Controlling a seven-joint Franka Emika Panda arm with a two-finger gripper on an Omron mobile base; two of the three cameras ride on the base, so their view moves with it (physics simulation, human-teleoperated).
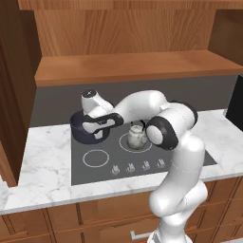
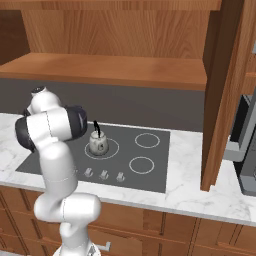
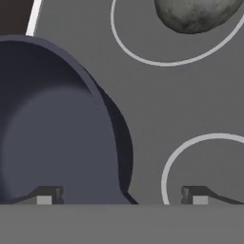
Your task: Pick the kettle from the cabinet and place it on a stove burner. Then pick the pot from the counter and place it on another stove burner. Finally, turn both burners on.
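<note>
The wide dark blue-grey pot [image 1: 81, 127] stands on the back left of the dark cooktop [image 1: 107, 147]. My gripper [image 1: 98, 133] hangs just over its right rim, open. In the hand view the gripper [image 3: 120, 196] straddles the pot [image 3: 52, 133] wall, with one fingertip [image 3: 45, 195] over the inside and the other outside above the cooktop. Nothing is gripped. The small silvery kettle [image 1: 136, 137] with its black loop handle sits upright on the centre burner, also seen as the kettle [image 2: 98, 143] and the kettle [image 3: 195, 14]. The brown cabinet shelf [image 1: 133, 66] runs above.
A bare burner ring [image 1: 96, 158] lies at the front left and a row of knobs [image 1: 137, 166] along the cooktop's front edge. The white marble counter [image 1: 42, 161] frames the cooktop. Two more burner rings [image 2: 141, 164] show at the right, and a tall cabinet panel [image 2: 220, 100] stands beyond.
</note>
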